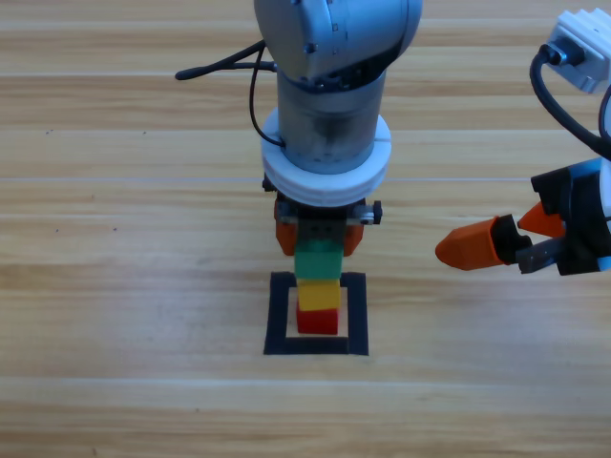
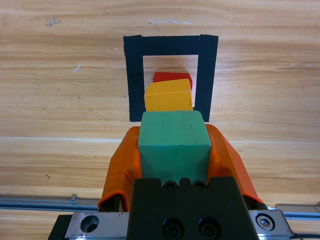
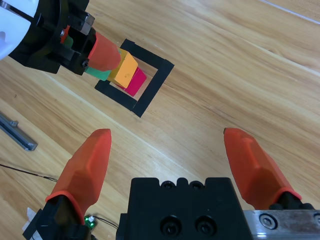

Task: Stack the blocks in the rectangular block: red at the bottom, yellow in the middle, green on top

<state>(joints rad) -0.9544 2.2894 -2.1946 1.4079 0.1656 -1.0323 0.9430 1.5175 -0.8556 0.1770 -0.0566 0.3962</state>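
Inside the tape square (image 1: pixel 356 315), red (image 1: pixel 318 321) is seated lowest with yellow (image 1: pixel 318 294) on it. Green (image 1: pixel 318 260) is gripped on top by the left gripper (image 1: pixel 318 237), closed from above for alignment. At far right, the right gripper (image 1: pixel 501 234) is parked, spread and empty.

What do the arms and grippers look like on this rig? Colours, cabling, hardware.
Both arms are grey and cylindrical, with black cables looping beside the left arm and the right arm. The left gripper and the right gripper each have two orange, tapered fingers on a black body with hex-socket screws and a bare metal plate below.
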